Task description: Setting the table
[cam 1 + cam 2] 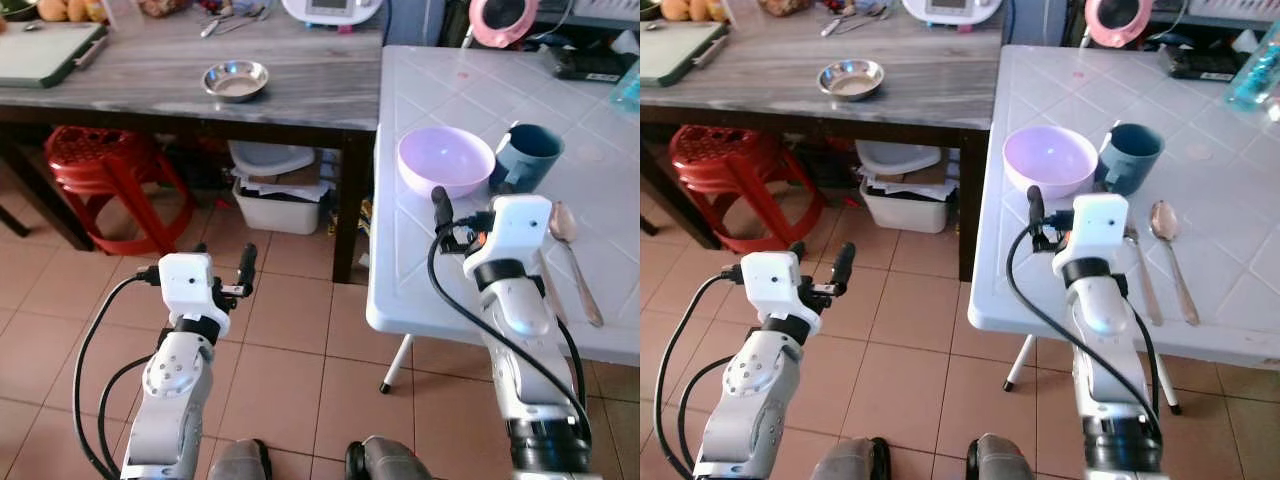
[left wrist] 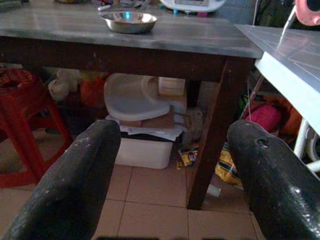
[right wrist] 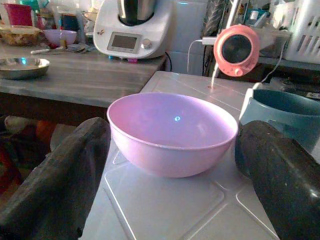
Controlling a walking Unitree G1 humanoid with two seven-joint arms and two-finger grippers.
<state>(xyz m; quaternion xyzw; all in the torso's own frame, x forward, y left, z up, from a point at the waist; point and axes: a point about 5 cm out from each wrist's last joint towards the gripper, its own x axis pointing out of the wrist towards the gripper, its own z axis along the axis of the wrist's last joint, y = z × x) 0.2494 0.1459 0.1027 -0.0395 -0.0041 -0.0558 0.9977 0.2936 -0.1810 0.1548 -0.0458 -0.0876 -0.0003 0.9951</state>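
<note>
A grey wooden desk [image 1: 300, 90] carries a steel bowl [image 1: 235, 80], a green cutting board [image 1: 45, 52] and a white kitchen machine [image 3: 132, 27]. Under it stand a red stool [image 1: 105, 170] and a white bin [image 1: 280, 205] on the tiled floor [image 1: 290, 350]. A pink round fan [image 3: 236, 50] stands farther back.
</note>
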